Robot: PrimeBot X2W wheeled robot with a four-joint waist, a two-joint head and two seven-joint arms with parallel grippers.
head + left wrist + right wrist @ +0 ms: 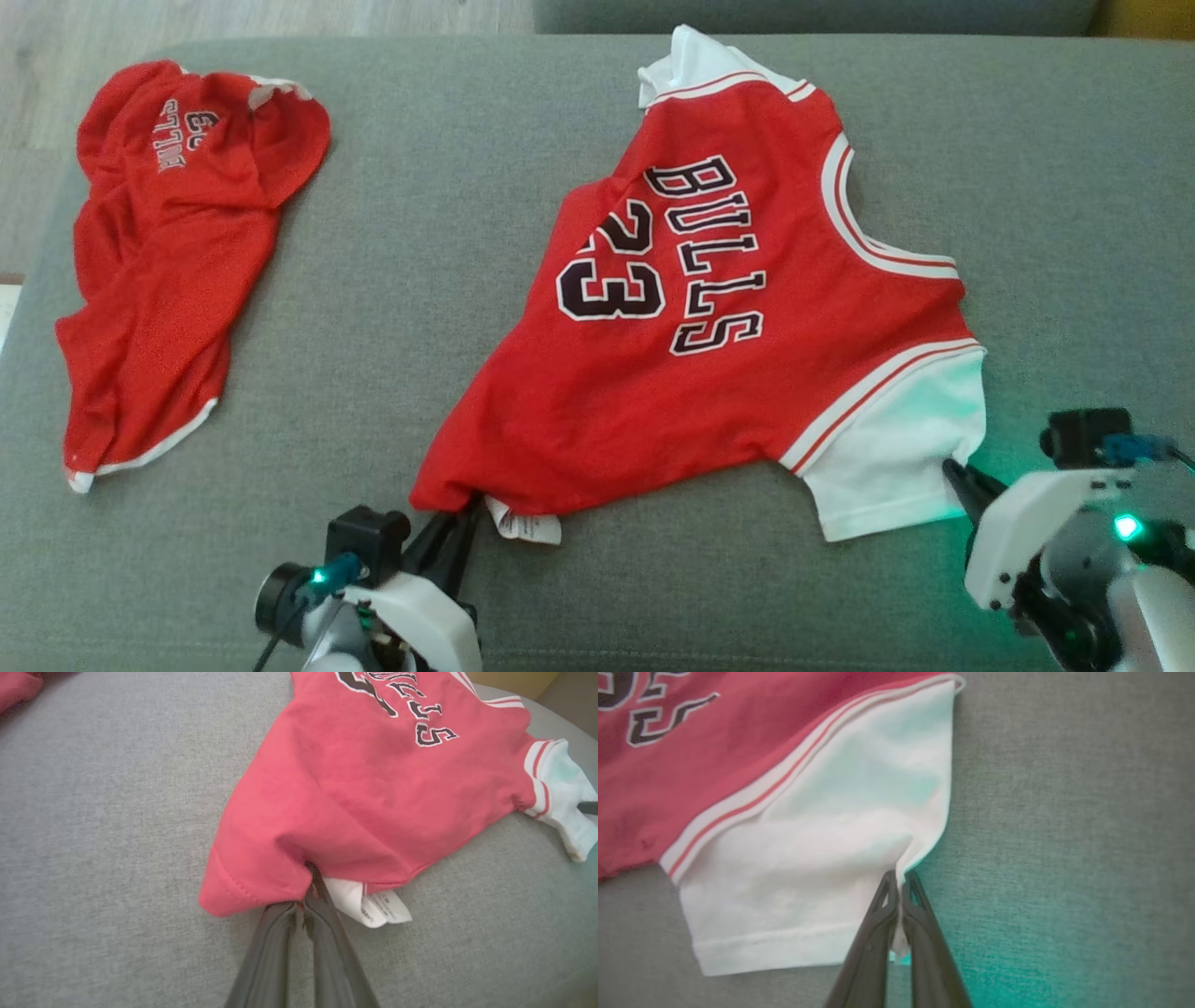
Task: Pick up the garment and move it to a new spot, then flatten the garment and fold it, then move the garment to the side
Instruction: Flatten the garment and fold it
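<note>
While the garment (728, 373) lies part-spread on the grey cushion (420, 233), left gripper (459, 527) fingers pinch its red hem, right gripper (960, 481) fingers its white sleeve: likely flattening; fold and side move remain.

I look down on a broad grey upholstered cushion (448, 233) with a coarse weave. Beyond its far edge I see pale wooden floor (280, 19), another grey upholstered piece (812, 14) and a yellow patch (1148, 17). A green light (1017, 961) tints the fabric on my right.
</note>
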